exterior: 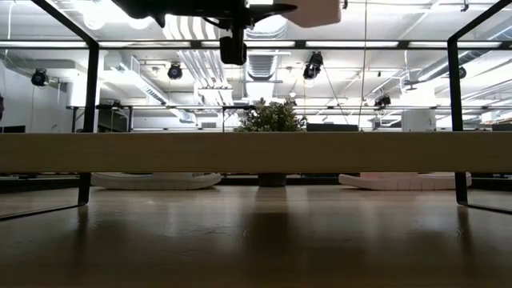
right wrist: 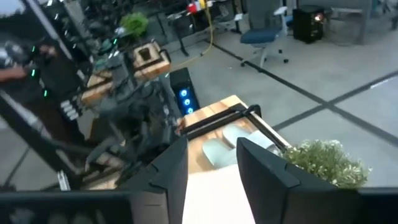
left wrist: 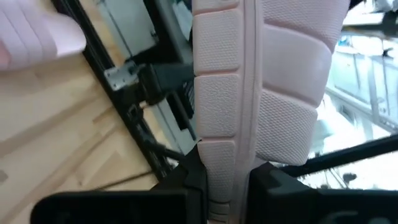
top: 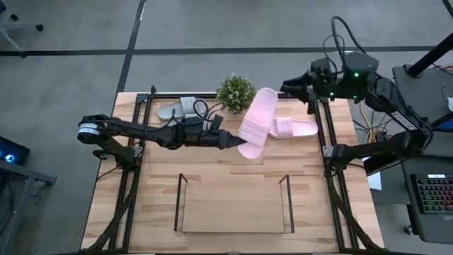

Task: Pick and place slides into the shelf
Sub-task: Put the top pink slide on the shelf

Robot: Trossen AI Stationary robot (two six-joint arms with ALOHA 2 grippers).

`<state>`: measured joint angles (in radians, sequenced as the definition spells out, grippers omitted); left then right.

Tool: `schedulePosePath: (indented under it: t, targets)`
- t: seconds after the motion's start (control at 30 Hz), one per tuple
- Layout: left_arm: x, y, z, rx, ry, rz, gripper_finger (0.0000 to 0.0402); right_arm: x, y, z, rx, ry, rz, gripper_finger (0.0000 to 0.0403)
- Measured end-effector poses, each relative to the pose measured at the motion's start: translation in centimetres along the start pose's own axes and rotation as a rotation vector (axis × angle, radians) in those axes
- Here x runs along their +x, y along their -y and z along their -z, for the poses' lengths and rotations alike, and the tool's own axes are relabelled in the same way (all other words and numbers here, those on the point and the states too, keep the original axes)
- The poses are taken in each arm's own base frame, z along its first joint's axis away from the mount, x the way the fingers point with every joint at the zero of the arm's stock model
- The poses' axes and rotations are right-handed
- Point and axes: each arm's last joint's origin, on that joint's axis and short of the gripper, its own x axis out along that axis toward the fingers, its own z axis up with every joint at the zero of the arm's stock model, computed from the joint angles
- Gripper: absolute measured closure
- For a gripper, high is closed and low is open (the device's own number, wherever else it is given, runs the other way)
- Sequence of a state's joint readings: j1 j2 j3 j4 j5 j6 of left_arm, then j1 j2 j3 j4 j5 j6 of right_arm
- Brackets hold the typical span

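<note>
- Right now I have the left gripper (top: 239, 144) out over the middle of the table (top: 233, 177), clamped tight on one end of a pink slide (top: 256, 122).
- From the left wrist view, my two dark fingers (left wrist: 186, 177) pinch the edge of that slide (left wrist: 261, 93), its textured sole facing the camera.
- From above, the held slide is tilted, its far end reaching up toward the small potted plant (top: 235, 91) at the back of the table.
- In the low view it shows only as a pale shape at the very top, well clear of the tabletop, so I read it as lifted.
- I see the second pink slide (top: 294, 127) lying flat on the wood just beside the held one, toward the right side.
- I see the grey slides (top: 182, 108) lying at the back left, behind my left arm.
- I see the shelf (top: 233, 207) at the front centre of the table, nothing resting on its wood base.
- I have the right gripper (top: 289, 88) moving at the back, right of centre, above the table edge; in its wrist view the fingers (right wrist: 171, 171) stand a moderate gap apart, holding nothing.
</note>
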<state>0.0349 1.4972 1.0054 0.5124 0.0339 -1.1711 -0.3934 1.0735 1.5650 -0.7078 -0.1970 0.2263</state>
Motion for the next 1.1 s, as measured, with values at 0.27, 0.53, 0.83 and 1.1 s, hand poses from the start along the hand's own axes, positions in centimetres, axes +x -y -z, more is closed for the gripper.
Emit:
schedulePosePath:
  t: [0.27, 0.53, 0.83, 1.1]
  targets:
    - [0.0, 0.0, -1.5, 0.003, 0.077, 0.02, 0.0374, 0.8, -1.8, 1.5, -0.176, -0.114, 0.0, 0.0255]
    - [-0.1, -0.6, -2.7, -0.007, 0.109, 0.0, 0.0374, 1.1, -4.4, 2.7, -0.385, -0.147, 0.101, 0.0255]
    - [-0.1, -1.0, -3.5, -0.075, 0.131, -0.011, 0.0374, 2.6, -8.0, 4.4, -0.661, -0.178, 0.2, 0.0261]
    - [-0.1, -1.2, -3.4, -0.102, 0.127, -0.018, 0.0374, 6.5, -10.9, 7.1, -0.9, -0.274, 0.327, 0.0275]
